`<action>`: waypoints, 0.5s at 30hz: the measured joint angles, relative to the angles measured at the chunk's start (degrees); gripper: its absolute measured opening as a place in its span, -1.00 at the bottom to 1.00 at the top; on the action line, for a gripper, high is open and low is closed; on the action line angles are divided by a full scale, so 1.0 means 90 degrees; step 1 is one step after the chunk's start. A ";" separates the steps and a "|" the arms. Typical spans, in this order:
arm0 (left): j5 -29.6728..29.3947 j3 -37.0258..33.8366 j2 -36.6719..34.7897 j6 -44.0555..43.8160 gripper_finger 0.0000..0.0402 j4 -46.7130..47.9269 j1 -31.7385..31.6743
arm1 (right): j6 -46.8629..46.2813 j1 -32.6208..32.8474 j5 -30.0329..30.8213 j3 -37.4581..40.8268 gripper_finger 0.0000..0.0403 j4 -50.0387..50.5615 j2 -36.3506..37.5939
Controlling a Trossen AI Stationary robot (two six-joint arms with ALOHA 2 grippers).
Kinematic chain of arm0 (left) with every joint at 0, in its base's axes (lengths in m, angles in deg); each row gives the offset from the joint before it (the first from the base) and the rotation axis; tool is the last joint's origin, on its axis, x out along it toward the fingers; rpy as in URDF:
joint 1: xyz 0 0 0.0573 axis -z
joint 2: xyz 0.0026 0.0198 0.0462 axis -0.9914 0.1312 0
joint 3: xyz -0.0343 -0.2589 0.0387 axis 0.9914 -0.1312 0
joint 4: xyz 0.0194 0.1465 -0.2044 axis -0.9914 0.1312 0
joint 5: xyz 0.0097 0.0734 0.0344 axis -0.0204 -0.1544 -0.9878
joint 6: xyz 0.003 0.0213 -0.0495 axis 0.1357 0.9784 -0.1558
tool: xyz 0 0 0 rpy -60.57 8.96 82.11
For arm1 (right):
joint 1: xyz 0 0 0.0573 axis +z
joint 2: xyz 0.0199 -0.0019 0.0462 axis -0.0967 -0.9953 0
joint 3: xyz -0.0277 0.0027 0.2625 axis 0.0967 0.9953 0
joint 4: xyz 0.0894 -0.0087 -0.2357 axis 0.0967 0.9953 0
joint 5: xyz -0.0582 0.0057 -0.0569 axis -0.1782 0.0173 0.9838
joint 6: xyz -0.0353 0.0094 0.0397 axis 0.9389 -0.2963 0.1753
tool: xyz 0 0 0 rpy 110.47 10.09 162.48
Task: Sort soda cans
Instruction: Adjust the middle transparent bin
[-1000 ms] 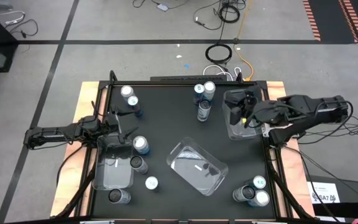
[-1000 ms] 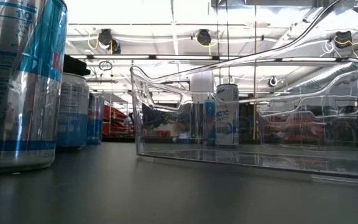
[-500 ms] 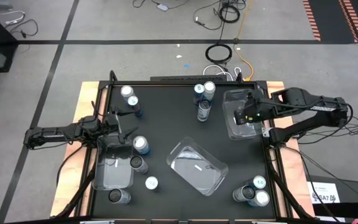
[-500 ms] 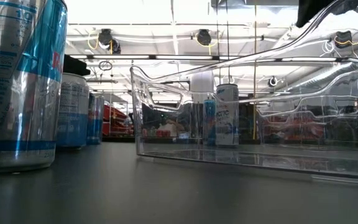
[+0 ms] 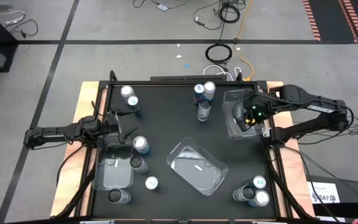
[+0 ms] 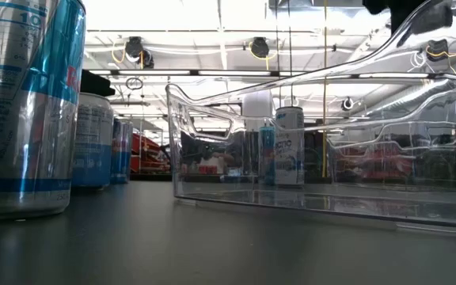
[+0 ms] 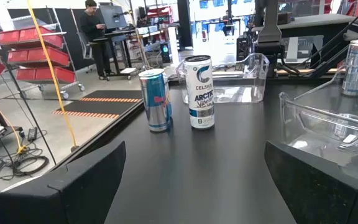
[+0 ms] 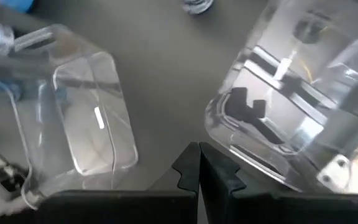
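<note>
Now the right gripper (image 5: pixel 252 114) has drawn back over the clear bin (image 5: pixel 230 127).

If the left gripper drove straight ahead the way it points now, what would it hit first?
Judging by the left wrist view, the open left gripper points across bare table toward two standing cans. The white Celsius can lies nearest its line, with the blue-and-silver can just beside it. Depth is uncertain.

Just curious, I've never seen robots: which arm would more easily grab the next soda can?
Probably left: its gripper is open near the two cans. The right gripper, shut, hovers over a clear bin.
</note>
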 joint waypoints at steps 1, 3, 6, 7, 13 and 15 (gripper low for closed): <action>0.0000 0.0000 -0.0002 0.0000 0.95 0.0000 0.0002 | 0.0110 -0.0011 -0.0074 0.0204 -1.00 -0.0229 0.0054; -0.0001 0.0001 -0.0001 0.0001 0.95 -0.0001 0.0002 | 0.0236 -0.0017 -0.0243 0.0640 -1.00 -0.0770 0.0142; -0.0001 0.0000 0.0000 0.0001 0.95 0.0000 0.0000 | 0.0556 -0.0005 -0.0276 0.1244 -1.00 -0.1674 0.0169; -0.0001 0.0000 -0.0002 0.0000 0.95 0.0000 0.0002 | 0.0581 0.0020 -0.0285 0.1427 -1.00 -0.1948 0.0164; -0.0001 0.0000 -0.0002 -0.0001 0.95 0.0000 0.0000 | 0.0436 0.0084 -0.0298 0.2389 -1.00 -0.3343 0.0083; -0.0001 0.0000 -0.0001 -0.0001 0.95 0.0000 0.0001 | 0.0303 0.0083 -0.0295 0.2555 -1.00 -0.3538 0.0038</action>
